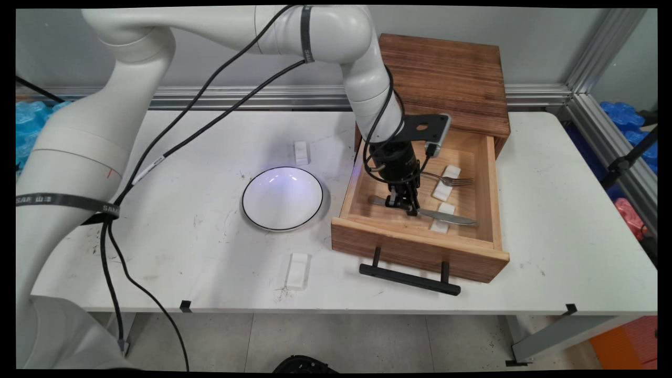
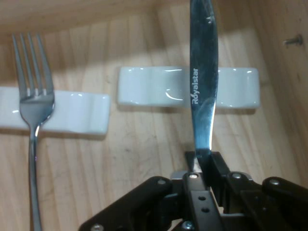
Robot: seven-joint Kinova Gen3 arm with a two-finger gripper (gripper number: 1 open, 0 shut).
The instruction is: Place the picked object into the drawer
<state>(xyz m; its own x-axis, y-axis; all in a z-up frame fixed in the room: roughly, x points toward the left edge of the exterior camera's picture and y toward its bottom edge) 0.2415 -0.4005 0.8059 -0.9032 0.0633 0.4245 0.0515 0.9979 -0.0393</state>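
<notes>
The hand view shows what the main view cannot: the lettering "Royalstar" on the blade of the knife [image 2: 203,82], and a screw head in the wood at the upper right of that frame. The main view alone shows the table [image 1: 551,220], the white bowl [image 1: 282,198] with a dark rim at the centre of the frame, and the open wooden drawer [image 1: 420,244] right of centre with its black handle [image 1: 409,277].

Counted: one knife [image 1: 443,216], one fork [image 1: 451,180], one bowl, and four white rests. Two rests lie on the table, one above the bowl [image 1: 301,152] and one below it [image 1: 297,270]; two lie in the drawer, one under the fork [image 1: 446,182] and one under the knife blade [image 1: 442,216].

The gripper [image 1: 405,206] stands down inside the drawer, its fingers [image 2: 211,168] pressed together on the knife near the base of the blade, whose tip end lies across its rest [image 2: 144,86]. The fork [image 2: 33,96] lies beside it at the left of the hand view, tines over the other rest [image 2: 72,113].
</notes>
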